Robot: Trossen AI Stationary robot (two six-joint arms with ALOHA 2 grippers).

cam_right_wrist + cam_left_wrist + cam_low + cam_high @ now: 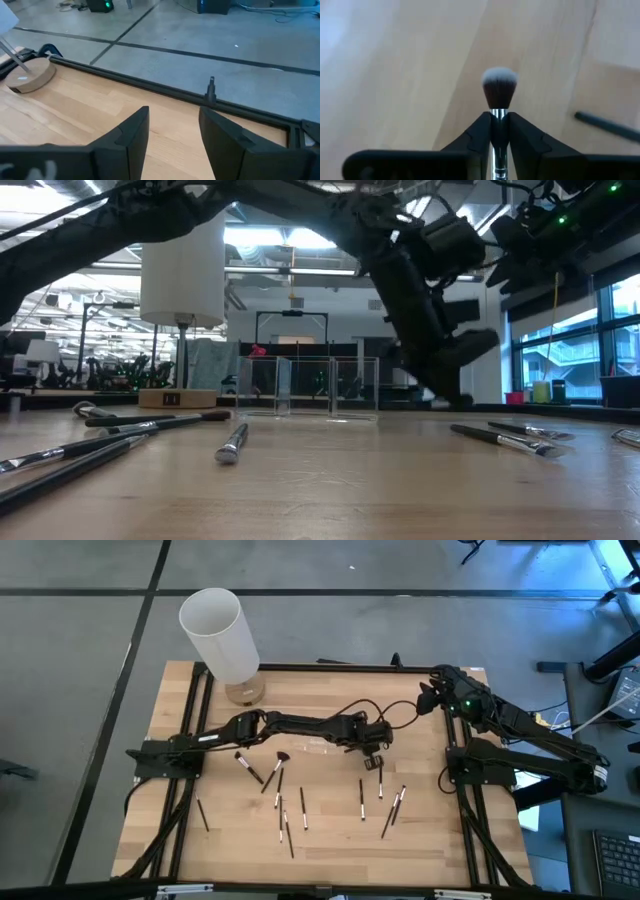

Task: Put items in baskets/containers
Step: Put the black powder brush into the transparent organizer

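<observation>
None of the task's pieces appears lodged in the clear organizer [310, 388] yet; it stands empty near the table's middle. The left gripper [496, 131], just beside the organizer, pinches one fluffy-tipped brush [499, 90] by its ferrule, low at the tabletop. Roughly ten loose items [302, 808] lie scattered nearer the front edge, all left to do. The right gripper [172, 135] waits at the back right corner, fingers spread. Count: one organizer, one white cylinder [215, 625].
</observation>
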